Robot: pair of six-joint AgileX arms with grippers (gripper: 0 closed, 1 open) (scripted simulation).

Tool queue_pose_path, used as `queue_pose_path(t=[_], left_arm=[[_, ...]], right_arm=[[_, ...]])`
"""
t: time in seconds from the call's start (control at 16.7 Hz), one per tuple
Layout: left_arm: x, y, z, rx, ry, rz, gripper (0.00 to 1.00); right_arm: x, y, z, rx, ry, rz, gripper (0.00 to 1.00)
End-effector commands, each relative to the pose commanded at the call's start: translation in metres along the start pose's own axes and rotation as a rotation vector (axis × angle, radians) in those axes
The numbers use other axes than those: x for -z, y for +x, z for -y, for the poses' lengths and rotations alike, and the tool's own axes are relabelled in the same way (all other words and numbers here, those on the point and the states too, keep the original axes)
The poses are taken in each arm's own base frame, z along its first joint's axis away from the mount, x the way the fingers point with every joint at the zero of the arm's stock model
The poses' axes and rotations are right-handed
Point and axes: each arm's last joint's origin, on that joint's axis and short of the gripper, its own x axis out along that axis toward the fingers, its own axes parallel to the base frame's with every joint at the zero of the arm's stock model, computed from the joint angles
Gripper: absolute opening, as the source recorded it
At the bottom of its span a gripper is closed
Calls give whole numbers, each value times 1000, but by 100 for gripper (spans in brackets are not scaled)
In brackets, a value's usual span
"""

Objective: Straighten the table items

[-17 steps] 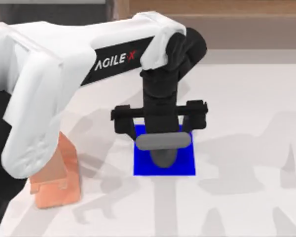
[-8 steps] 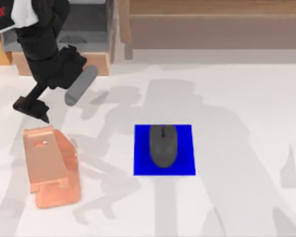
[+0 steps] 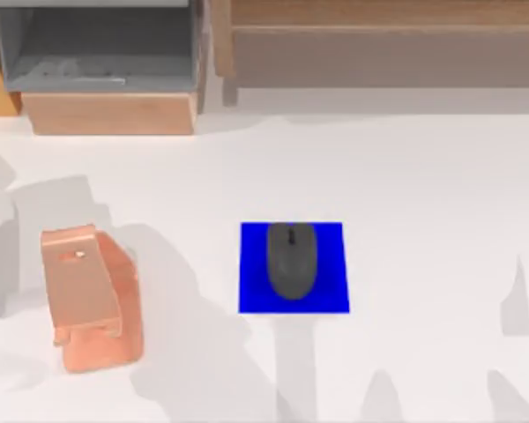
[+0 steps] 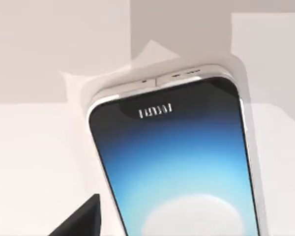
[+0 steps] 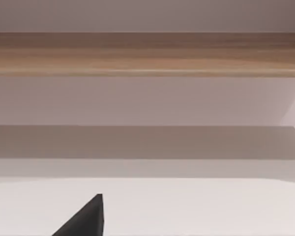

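1. Computer mouse (image 3: pixel 292 260): dark grey, oval, lying on the blue square pad (image 3: pixel 333 296), at the pad's middle, long axis running toward the shelving, scroll wheel at the far end
2. Blue square pad: flat on the table (image 3: pixel 432 194), roughly at the centre of the top view
3. Smartphone (image 4: pixel 182 167): slim, silver-edged, glowing blue-white screen facing up, seen close in the left wrist view; lying on the white table surface, tilted in that view; place on the table relative to the mouse cannot be told
4. Copper-pink stand (image 3: pixel 90 295): on the table at the top view's left, well apart from the pad
5. Wooden and grey shelving (image 3: pixel 106 66): along the far edge of the table, also visible as a wooden band in the right wrist view
6. Left gripper: one dark fingertip (image 4: pixel 81 222) visible beside the smartphone, apparently not touching it; spread or pressed together cannot be told
7. Right gripper: one dark fingertip (image 5: pixel 83 219) visible above bare table, facing the shelving; spread or pressed together cannot be told
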Motion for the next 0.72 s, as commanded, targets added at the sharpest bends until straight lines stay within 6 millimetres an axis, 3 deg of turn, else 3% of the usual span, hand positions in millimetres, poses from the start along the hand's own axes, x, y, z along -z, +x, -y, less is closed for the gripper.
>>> queue_pose_path(t=[0.12, 0.24, 0.6, 0.72], left_arm=[[30, -3, -7, -3, -157, 0, 100], [44, -4, -9, -6, -230, 1, 100], [45, -3, -10, -5, -234, 1, 100], [45, 6, -11, -6, -236, 1, 100]], right_arm=[[0, 0, 0, 0, 0, 0, 100], [0, 0, 0, 0, 0, 0, 100], [0, 0, 0, 0, 0, 0, 100], [0, 0, 0, 0, 0, 0, 100]])
